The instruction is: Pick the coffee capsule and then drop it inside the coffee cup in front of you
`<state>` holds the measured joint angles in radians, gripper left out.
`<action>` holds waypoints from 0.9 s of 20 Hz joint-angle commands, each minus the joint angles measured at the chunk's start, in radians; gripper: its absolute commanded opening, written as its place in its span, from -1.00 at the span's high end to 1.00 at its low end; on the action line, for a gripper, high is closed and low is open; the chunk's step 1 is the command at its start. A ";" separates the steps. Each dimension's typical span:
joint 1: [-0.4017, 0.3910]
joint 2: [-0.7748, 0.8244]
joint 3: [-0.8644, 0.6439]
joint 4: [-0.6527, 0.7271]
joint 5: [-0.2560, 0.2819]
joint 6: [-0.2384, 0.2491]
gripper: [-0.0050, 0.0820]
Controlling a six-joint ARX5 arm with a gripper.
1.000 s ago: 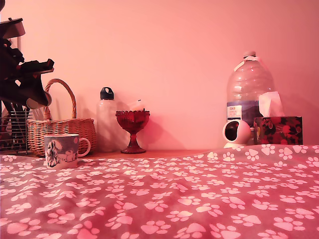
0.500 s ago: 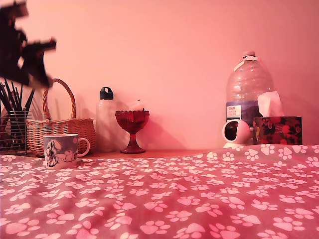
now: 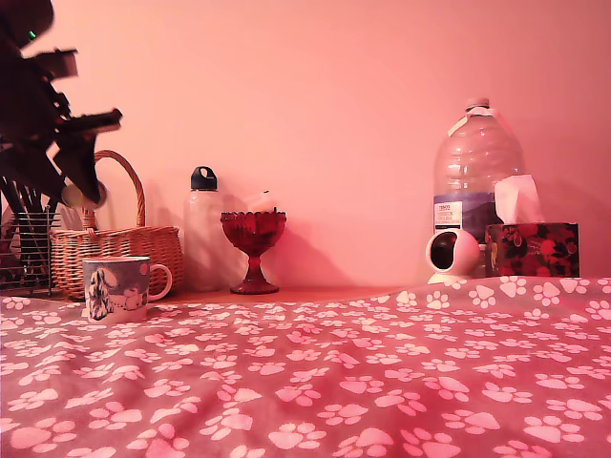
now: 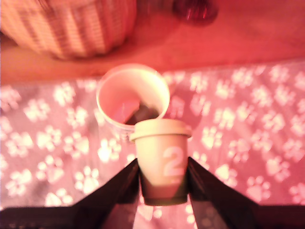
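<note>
Clamped between the two dark fingers of the black gripper [image 4: 163, 183]: the small pale tan tapered coffee capsule [image 4: 162, 160], tipped over, lighter round rim facing forward, a white "2" on its wall. In the wrist view, long axis roughly vertical, pinched low on the body from both sides. Just past the capsule's rim, toward 11 o'clock on the wrist picture, the open mouth of the short ceramic coffee cup [image 4: 132, 95], pale inside, a dark shadow on the near wall. Rim of capsule overlapping the near edge of the mug's mouth, so not yet centred over the opening, by the look of it.

From the exterior view, gripper [image 3: 81, 186] held high, well clear above the printed grey-blue mug [image 3: 119, 287] standing on the pink paw-print cloth [image 3: 363, 382], mug at about 5 o'clock below the fingertips. Woven wicker basket [image 3: 124, 243] right behind the mug. Likely needed: a short shift forward over the mouth before letting go.
</note>
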<state>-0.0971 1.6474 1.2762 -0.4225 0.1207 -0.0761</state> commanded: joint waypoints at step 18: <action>0.006 0.369 0.386 -0.078 -0.044 0.005 0.35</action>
<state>-0.0956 1.9713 1.6466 -0.5022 0.0784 -0.0750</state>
